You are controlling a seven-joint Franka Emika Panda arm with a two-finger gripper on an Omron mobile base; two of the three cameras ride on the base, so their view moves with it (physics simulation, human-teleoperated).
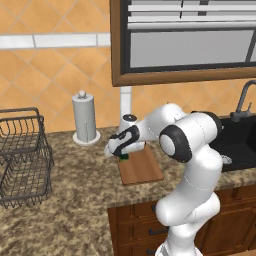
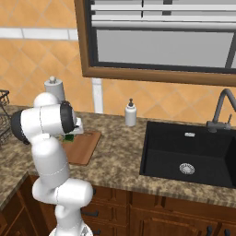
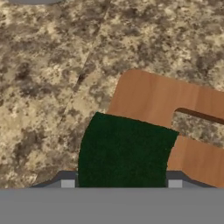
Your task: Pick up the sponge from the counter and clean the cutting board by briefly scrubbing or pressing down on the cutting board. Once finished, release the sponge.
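Left base view: the gripper (image 1: 121, 153) reaches down over the far left corner of the cutting board (image 1: 142, 167), its fingers on either side of the dark green sponge (image 1: 123, 157), which sits at the board's edge. The board lies on the granite counter (image 1: 70, 210). At 10 o'clock from the board stands a paper towel holder (image 1: 84, 118); at 9 o'clock, a wire basket (image 1: 22, 155).

Right base view: the sponge (image 2: 69, 137) shows at the board's (image 2: 83, 147) far left corner, partly behind the arm. A soap dispenser (image 2: 131, 113) stands at 2 o'clock from the board; a black sink (image 2: 189, 154) lies at 3 o'clock.

Hand view: the sponge (image 3: 124, 151) is between the fingers (image 3: 68, 183), overlapping the board's (image 3: 153, 98) slotted end.
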